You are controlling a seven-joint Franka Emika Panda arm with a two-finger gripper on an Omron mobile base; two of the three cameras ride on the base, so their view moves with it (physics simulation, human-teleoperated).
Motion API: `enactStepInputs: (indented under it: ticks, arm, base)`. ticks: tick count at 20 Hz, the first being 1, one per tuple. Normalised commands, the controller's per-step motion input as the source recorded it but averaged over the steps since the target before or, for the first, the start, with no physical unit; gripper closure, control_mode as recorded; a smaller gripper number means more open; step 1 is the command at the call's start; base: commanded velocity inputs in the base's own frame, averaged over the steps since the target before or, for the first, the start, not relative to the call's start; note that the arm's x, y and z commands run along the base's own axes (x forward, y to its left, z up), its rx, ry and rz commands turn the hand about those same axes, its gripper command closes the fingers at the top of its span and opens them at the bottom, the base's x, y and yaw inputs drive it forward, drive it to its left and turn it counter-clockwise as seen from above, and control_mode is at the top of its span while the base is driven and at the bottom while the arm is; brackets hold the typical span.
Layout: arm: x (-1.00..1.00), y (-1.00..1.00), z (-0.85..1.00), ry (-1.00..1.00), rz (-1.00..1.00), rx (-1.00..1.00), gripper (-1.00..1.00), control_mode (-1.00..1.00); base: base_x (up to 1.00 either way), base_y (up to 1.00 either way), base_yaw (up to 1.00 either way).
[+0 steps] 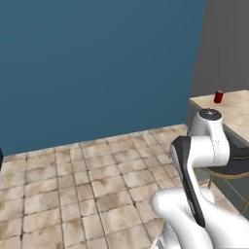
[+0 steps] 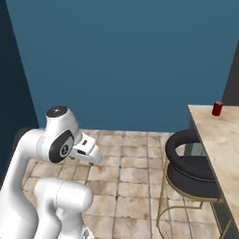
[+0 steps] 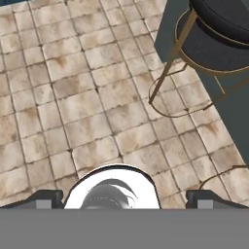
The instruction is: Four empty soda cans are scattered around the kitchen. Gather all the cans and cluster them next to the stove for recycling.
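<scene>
One red soda can (image 1: 218,97) with a silvery top stands upright near the far corner of a beige marble counter (image 1: 239,114), on the right. The right base view shows the same soda can (image 2: 217,108) at the far end of the counter (image 2: 219,144). My arm is folded close to the base, well short of the can. In the hand view my gripper (image 3: 125,198) points down at the brown tiled floor. Its two dark fingertips (image 3: 46,197) stand wide apart, open, with nothing between them. The stove is out of view.
A black round stool (image 2: 189,163) on a thin gold frame stands against the counter's near side, also below the hand as the stool (image 3: 219,34). A blue wall (image 1: 97,63) closes the far side. Brown tiled floor (image 1: 73,185) stretches to the left.
</scene>
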Motion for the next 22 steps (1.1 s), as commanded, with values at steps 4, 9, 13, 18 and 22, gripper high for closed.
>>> enactStepInputs:
  ticks: [4, 9, 13, 18, 22]
  arm:
    - [0.0, 0.0, 0.0, 0.0, 0.0, 0.0, -1.0, 1.0]
    - [0.0, 0.0, 0.0, 0.0, 0.0, 0.0, -1.0, 1.0]
    - [0.0, 0.0, 0.0, 0.0, 0.0, 0.0, -1.0, 1.0]
    - [0.0, 0.0, 0.0, 0.0, 0.0, 0.0, -1.0, 1.0]
    - [0.0, 0.0, 0.0, 0.0, 0.0, 0.0, -1.0, 1.0]
  base:
    - [0.6, 0.35, -0.31]
    - [0.57, 0.43, -0.18]
    - [0.61, 0.36, -0.3]
    - [0.6, 0.34, -0.33]
    - [0.56, 0.33, -0.41]
